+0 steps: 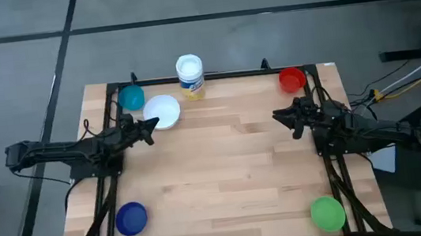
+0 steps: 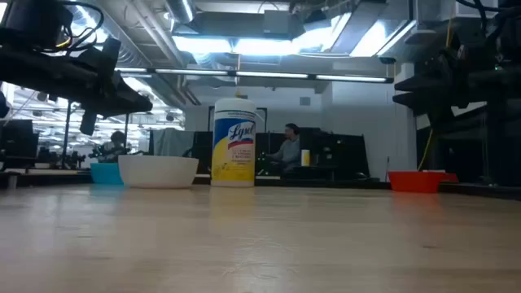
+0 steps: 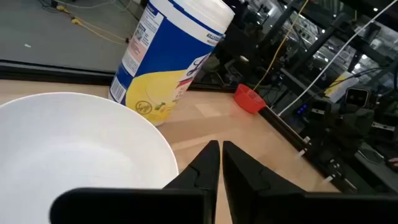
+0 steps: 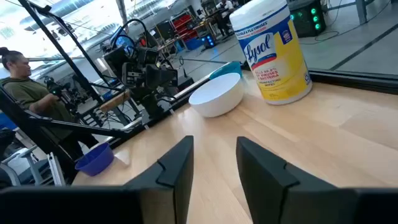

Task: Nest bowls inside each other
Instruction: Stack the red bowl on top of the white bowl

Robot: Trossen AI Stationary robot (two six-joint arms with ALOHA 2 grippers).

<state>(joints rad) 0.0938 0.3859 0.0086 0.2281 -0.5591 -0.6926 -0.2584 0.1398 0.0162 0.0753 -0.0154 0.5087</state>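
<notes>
Left hand pressed together just beside white bowl upper left of tabletop, right hand spread, empty, below red bowl upper right; teal bowl behind white, blue bowl lower left, green bowl lower right.
</notes>
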